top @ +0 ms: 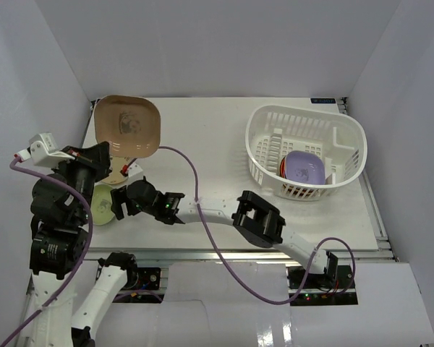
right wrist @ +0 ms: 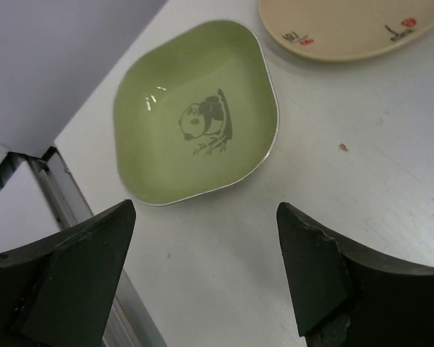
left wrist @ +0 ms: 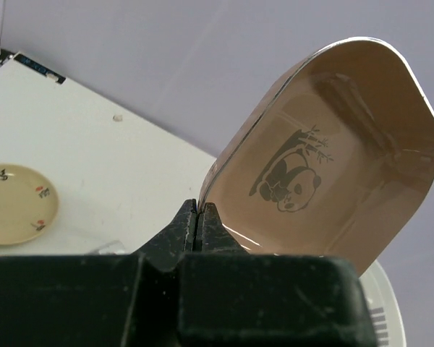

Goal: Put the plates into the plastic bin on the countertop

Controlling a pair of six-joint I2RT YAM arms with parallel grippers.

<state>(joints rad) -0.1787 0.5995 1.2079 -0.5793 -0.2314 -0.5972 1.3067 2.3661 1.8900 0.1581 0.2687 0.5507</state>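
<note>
standing upright, brown plate is clamped in left jaws; right jaws gape near green plate.

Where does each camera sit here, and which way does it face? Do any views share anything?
Top external: above and behind, looking down on the countertop and plastic bin; left arm and right arm show.
Left wrist: on the left arm, looking along the left fingers, shut on the rim of the brown plate.
Right wrist: on the right arm, looking down between the open right fingers at the green plate.
Shared: the cream plate lies in both wrist views; the brown plate shows from above.
</note>
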